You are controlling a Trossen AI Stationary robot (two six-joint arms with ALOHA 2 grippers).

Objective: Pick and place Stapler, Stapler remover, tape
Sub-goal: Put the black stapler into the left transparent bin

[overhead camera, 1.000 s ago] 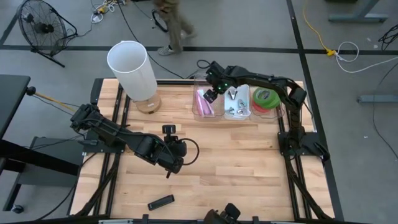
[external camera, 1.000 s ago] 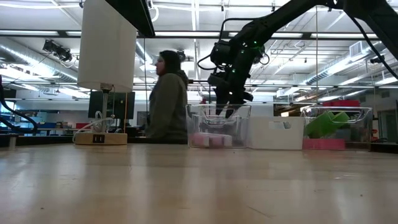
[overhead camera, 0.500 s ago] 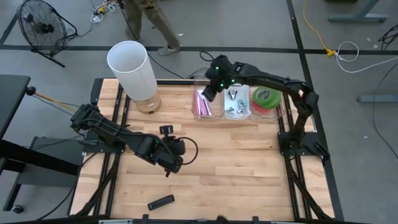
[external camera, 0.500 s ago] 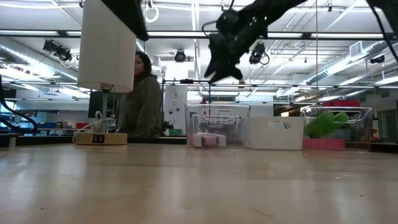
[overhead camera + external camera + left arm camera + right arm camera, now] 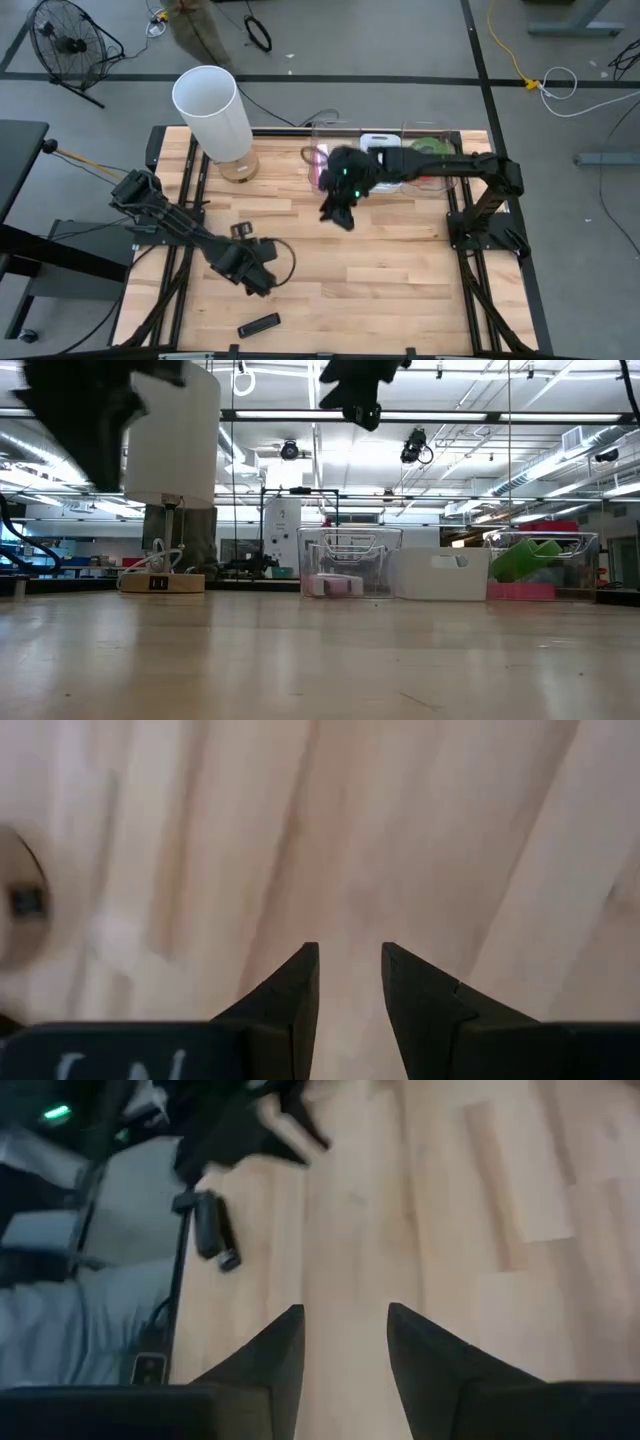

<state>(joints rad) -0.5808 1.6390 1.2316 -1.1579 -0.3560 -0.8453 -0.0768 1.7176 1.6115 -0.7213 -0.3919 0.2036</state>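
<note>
A small black stapler (image 5: pixel 258 325) lies flat on the wood table near its front edge; it also shows in the right wrist view (image 5: pixel 210 1230). A pink stapler (image 5: pixel 321 163) lies in a clear bin at the far edge. Green tape rolls (image 5: pixel 430 148) sit on a red one (image 5: pixel 520 591) in the rightmost bin. My right gripper (image 5: pixel 335 213) is open and empty, high above the table's middle (image 5: pixel 345 1342). My left gripper (image 5: pixel 258 282) is open and empty over the near left of the table (image 5: pixel 348 982), a little beyond the black stapler.
A white lamp (image 5: pixel 213 112) stands at the far left on a round wooden base (image 5: pixel 160 581). A white bin (image 5: pixel 440 575) stands between the two clear bins. Bare wood lies between the bins and the black stapler.
My right gripper has risen out of the clear bin with the pink stapler and swung toward the table's near edge, over its middle. My left gripper has gone toward the near left. The pink stapler stays in the bin.
</note>
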